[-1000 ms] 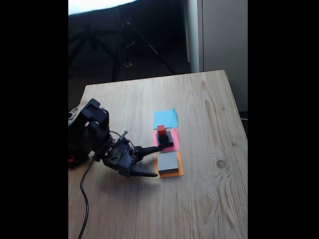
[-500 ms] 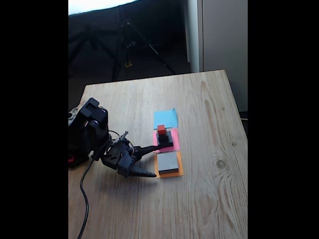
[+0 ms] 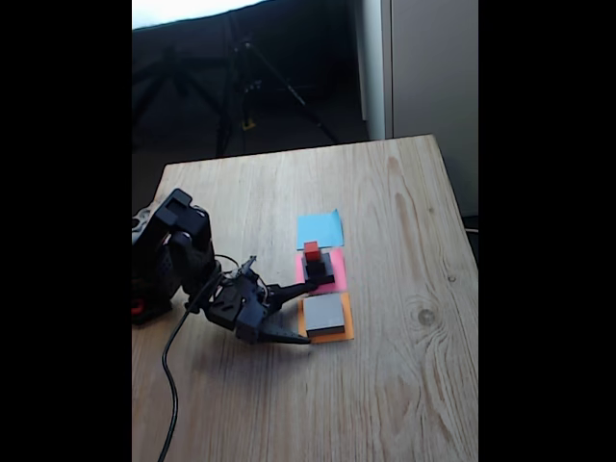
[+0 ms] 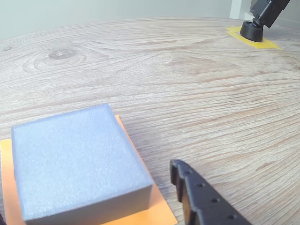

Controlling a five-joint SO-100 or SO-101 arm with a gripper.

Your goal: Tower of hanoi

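Jaws (image 3: 300,313) spread, flanking grey block (image 4: 75,161); no writing legible.

From the fixed view I see my arm (image 3: 178,255) folded low over the table, base at the left, the wrist reaching to the right. The gripper (image 3: 296,314) stands wide open, one finger (image 3: 287,291) pointing up-right and the other finger (image 3: 287,336) lying lower (nearly at table level). In the wrist view one black fingertip (image 4: 185,180) enters from the bottom edge.
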